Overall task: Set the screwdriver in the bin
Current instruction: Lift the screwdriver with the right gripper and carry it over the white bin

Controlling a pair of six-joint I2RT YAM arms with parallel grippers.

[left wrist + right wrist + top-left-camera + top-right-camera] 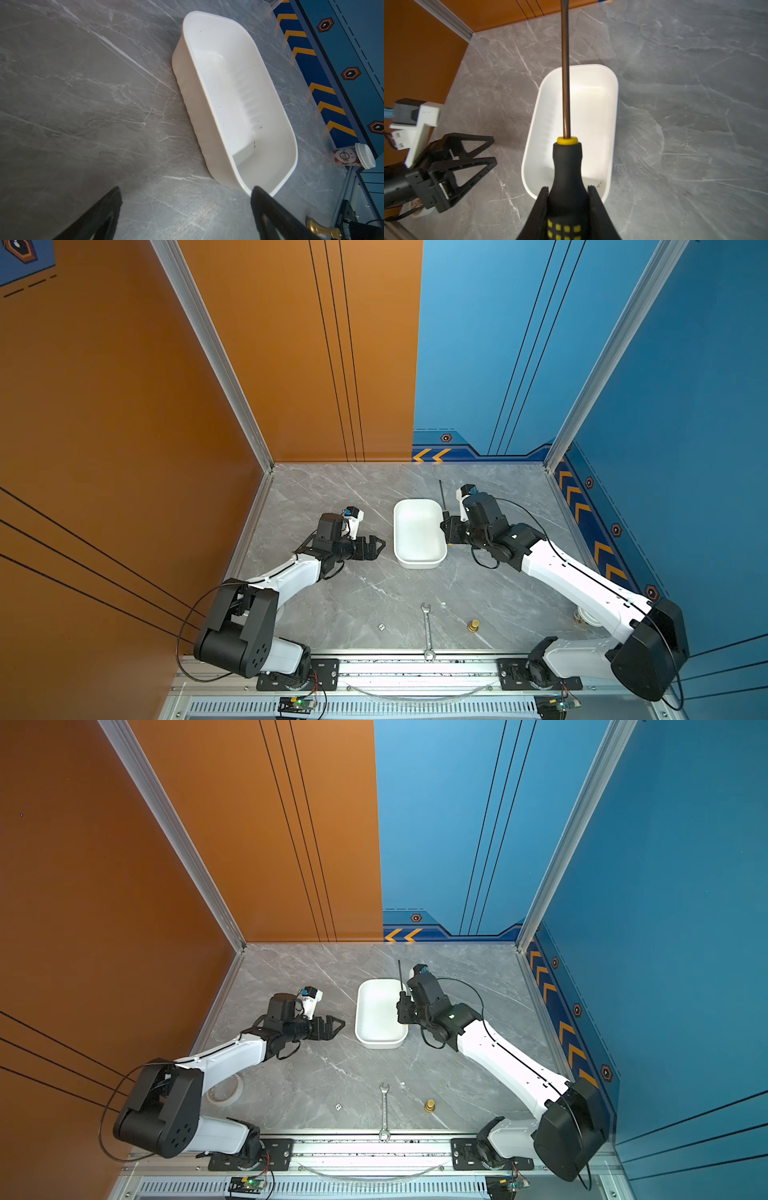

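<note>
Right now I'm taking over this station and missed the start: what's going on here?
The right gripper is shut on the screwdriver, gripping its black handle and holding it over the white bin. The bin is empty. The left gripper is open beside the bin, holding nothing. A wrench lies near the front edge of the table.

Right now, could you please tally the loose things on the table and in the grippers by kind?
Hand tools: 2 (screwdriver, wrench)
Containers: 2 (bin, lidded cup)
Tape: 1 (tape roll)
Small pieces: 2 (brass piece, small white cube)
Total: 7
</note>
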